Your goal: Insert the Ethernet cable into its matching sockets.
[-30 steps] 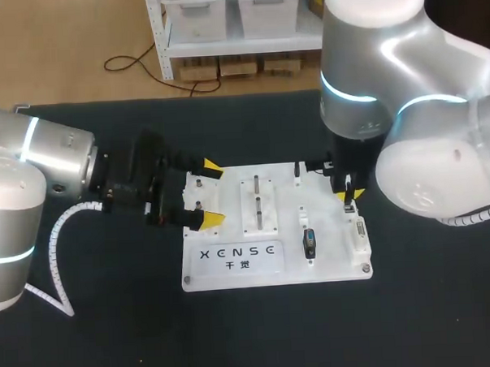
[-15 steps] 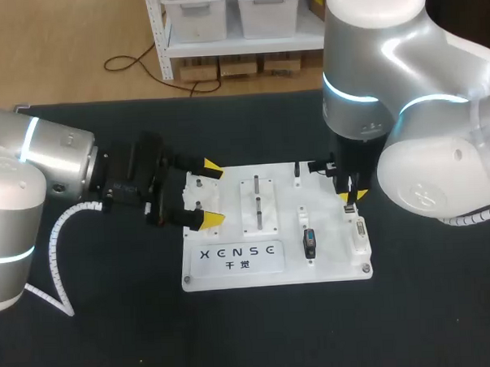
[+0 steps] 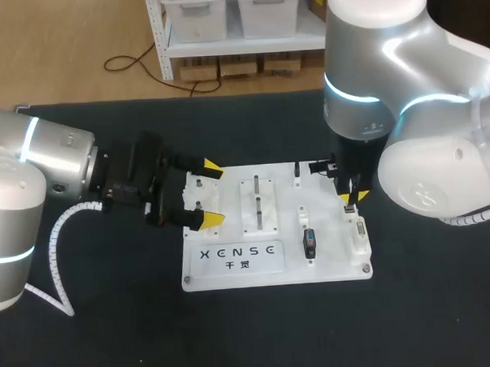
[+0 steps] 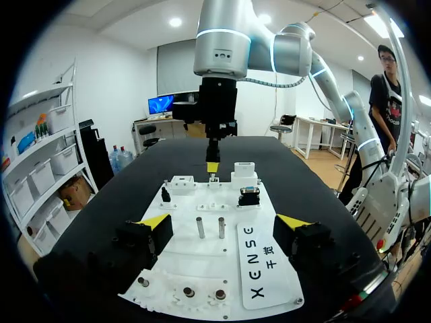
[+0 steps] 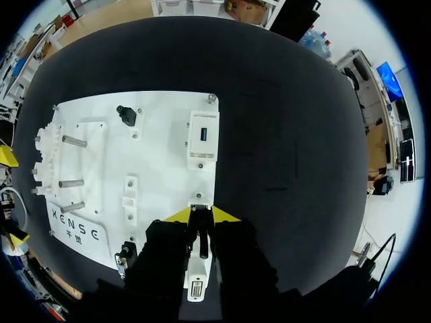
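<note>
Right end effector is holding still over board.
It is pinching Ethernet cable above socket block; left end effector is gaping, empty.

Printed marking on the white board: one item found

One marking is on record: a row of five dark outline capitals with two smaller characters centred beneath, printed on the plain panel at the 7 o'clock corner of the white board in the head view. It reads upright there, and its wording is not transcribed. In the left wrist view the same lettering runs sideways along the panel, at about 4 o'clock from the midpoint of the left gripper and between its fingers. In the right wrist view the lettering lies at about 9 o'clock from the right gripper, slanted and small, with the smaller characters hard to make out.
</note>
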Controlling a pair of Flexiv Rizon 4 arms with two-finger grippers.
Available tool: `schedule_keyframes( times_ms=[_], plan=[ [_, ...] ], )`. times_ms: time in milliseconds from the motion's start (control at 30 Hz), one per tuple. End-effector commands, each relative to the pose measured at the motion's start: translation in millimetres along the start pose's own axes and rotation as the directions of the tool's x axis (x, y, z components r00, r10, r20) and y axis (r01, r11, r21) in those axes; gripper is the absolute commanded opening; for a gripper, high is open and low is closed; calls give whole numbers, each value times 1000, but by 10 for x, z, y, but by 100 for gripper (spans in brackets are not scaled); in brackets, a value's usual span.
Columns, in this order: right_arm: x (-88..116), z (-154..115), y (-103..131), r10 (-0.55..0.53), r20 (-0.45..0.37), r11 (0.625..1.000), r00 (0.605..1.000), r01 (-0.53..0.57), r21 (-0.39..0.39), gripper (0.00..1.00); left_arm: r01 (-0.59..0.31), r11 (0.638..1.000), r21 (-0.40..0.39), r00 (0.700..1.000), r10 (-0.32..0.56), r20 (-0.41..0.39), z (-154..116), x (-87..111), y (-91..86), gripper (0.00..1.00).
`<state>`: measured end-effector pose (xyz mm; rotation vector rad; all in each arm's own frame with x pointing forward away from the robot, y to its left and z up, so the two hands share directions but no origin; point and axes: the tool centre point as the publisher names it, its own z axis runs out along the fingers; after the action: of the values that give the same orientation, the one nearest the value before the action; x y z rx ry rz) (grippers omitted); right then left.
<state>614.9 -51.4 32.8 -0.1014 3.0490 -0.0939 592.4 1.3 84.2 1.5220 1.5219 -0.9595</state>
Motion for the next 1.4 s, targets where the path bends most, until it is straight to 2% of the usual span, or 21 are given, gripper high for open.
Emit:
schedule_keyframes(
  times_ms=[33, 367, 600, 1400],
  plan=[
    [4, 64, -9, 0, 2, 1000, 1000, 0, 0, 0, -3, 1000, -2, 1000, 3, 5, 3, 17, -1, 100],
    [-24, -6, -30, -5, 15, 1000, 1000, 5, 6, 0, -3, 1000, -2, 1000, 3, 5, 3, 17, -1, 100],
    [35, 55, -15, -13, -3, 1000, 1000, 13, 15, 0, -3, 1000, -2, 1000, 3, 5, 3, 17, -1, 100],
    [35, 197, 19, -22, -8, 1000, 1000, 22, 18, 0, -3, 1000, -2, 1000, 3, 5, 3, 17, -1, 100]
  ],
)
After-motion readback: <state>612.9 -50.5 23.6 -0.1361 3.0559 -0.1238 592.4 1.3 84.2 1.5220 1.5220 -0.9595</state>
